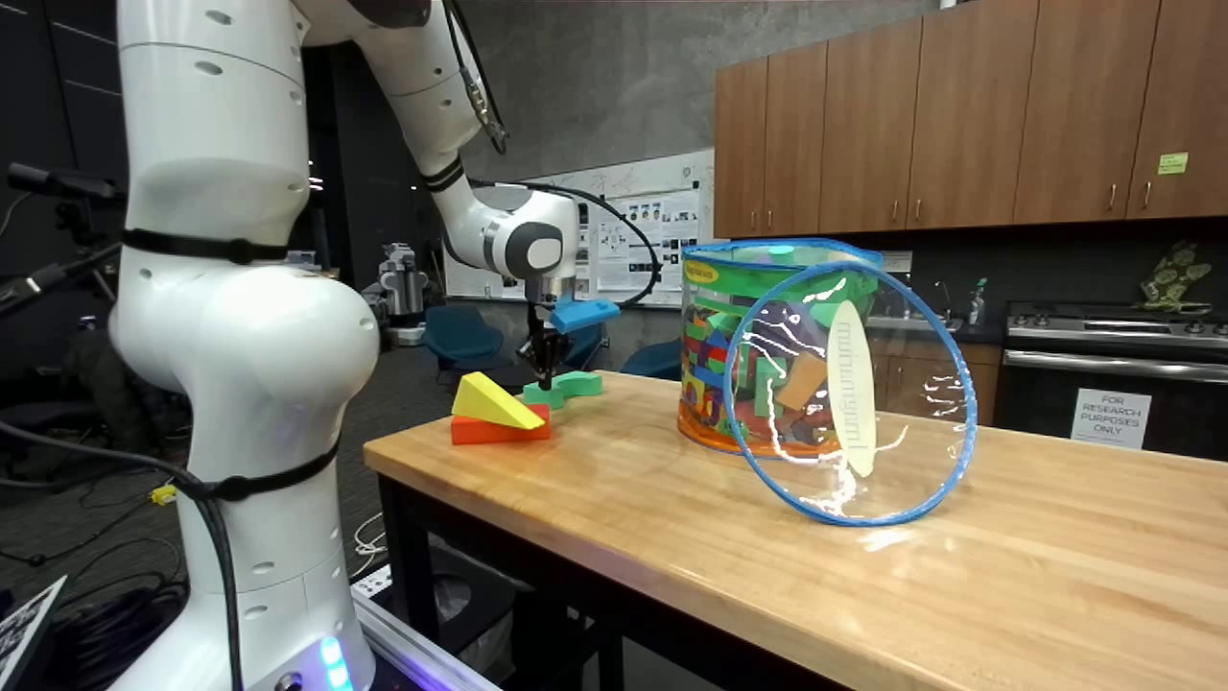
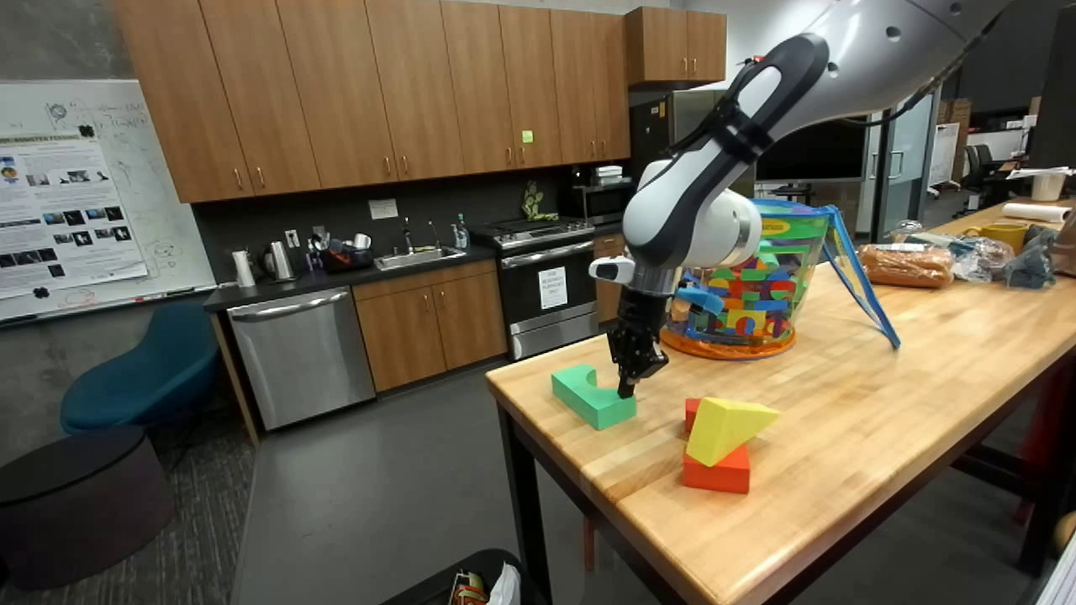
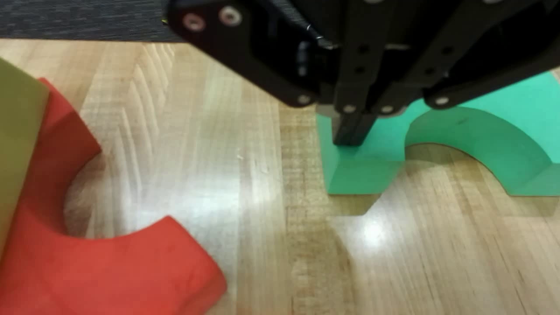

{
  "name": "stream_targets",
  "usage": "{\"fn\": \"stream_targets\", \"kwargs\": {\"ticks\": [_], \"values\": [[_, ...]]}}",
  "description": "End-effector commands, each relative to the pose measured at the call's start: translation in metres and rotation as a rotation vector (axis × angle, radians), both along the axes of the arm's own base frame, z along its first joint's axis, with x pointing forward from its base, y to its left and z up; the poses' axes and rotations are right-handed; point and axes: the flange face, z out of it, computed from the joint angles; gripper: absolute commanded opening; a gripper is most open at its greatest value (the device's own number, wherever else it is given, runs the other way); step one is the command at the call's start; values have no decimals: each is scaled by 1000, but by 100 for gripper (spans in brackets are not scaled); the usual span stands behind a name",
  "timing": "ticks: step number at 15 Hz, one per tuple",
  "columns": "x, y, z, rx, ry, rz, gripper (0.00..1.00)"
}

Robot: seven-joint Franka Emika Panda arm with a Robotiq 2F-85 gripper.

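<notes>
My gripper (image 1: 545,382) points down at the near end of a green arch-shaped block (image 1: 579,385) on the wooden table. In the wrist view, the fingers (image 3: 349,141) are together, with their tips at the top face of the block's end (image 3: 367,153). Whether they press on it or hover just above cannot be told. The gripper (image 2: 626,391) also shows over the green block (image 2: 593,405) in an exterior view. A yellow wedge (image 2: 725,428) lies tilted on a red arch-shaped block (image 2: 719,477) beside it. The red block (image 3: 118,267) and wedge (image 3: 17,127) fill the wrist view's left side.
A clear bin (image 1: 710,297) of coloured blocks stands on the table (image 1: 614,480). Its round blue-rimmed lid (image 1: 854,519) leans against it. Bagged bread (image 2: 908,265) and a yellow mug (image 2: 1004,234) lie farther along. The table's edge (image 2: 555,449) runs close by the green block.
</notes>
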Motion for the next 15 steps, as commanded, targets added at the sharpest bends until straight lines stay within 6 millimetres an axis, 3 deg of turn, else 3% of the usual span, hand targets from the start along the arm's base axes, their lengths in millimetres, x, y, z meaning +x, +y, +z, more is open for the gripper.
{"fn": "stream_targets", "kwargs": {"ticks": [1,15], "values": [[2,-2,-4,-11,-25,-13,0],[13,-34,-10,-72,-60,-79,0]]}}
